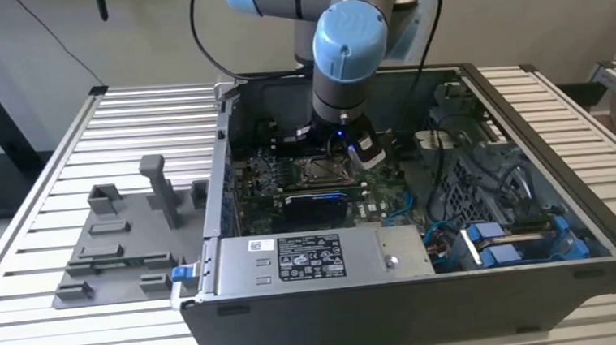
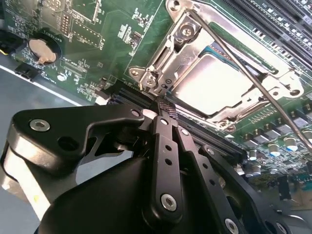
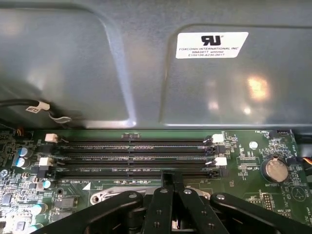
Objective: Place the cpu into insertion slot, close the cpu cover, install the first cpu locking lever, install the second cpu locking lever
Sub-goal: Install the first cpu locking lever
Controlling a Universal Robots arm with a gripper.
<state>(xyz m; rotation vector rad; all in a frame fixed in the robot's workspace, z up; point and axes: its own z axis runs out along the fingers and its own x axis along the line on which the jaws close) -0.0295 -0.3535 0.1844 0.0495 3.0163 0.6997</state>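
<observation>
In the second wrist view the cpu [image 2: 214, 83] lies in its socket on the green motherboard, its silver top showing through the cut-out of the cpu cover [image 2: 168, 51], which lies flat over it. A thin metal locking lever [image 2: 243, 73] runs slantwise across one side of the cover; I cannot tell whether it is latched. My gripper [image 2: 163, 105] is shut, its black fingertips together at the socket's edge beside the cover's hinge, with nothing visible between them. The exterior view shows the gripper [image 1: 333, 142] low inside the case, just behind the socket [image 1: 319, 169].
The open grey computer case [image 1: 568, 162] surrounds the work. The power-supply box [image 1: 314, 257] sits at its front, and blue cables [image 1: 487, 237] lie on the exterior view's right. Memory slots [image 3: 131, 156] and the case wall [image 3: 97, 63] stand close by. A grey fixture plate [image 1: 118, 251] lies outside.
</observation>
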